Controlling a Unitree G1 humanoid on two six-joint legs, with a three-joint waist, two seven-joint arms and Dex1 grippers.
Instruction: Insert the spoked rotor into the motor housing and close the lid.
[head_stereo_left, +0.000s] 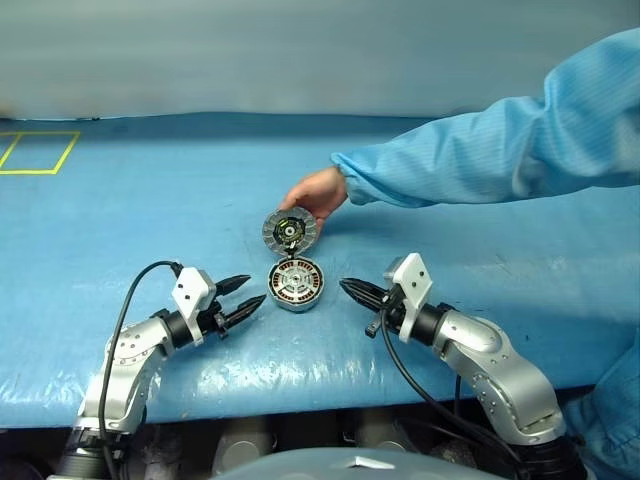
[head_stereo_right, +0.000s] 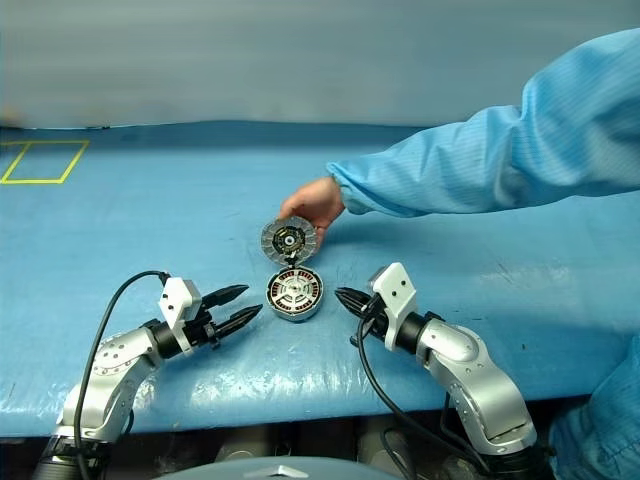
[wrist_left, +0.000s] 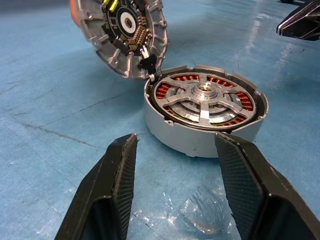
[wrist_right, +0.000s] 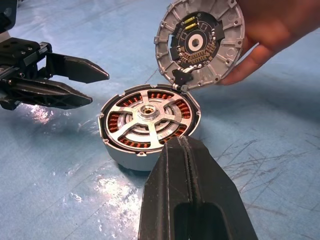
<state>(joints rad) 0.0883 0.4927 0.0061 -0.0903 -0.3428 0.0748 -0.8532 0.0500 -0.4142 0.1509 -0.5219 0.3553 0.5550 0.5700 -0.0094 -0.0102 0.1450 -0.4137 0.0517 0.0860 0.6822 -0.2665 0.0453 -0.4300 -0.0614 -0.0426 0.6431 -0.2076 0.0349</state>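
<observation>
Rotor (wrist_left: 205, 100) just beyond open left jaws

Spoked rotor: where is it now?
The spoked rotor sits inside the motor housing on the blue table, between both grippers, beneath the upright lid that a person's hand holds.

the spoked rotor (wrist_right: 149, 119) sits flat inside the motor housing (wrist_right: 131, 160) on the blue tabletop (head_stereo_left: 150, 220), copper windings showing between its silver spokes. the lid (wrist_right: 200, 40) stands open, upright on its hinge, ribbed inner face showing.
</observation>
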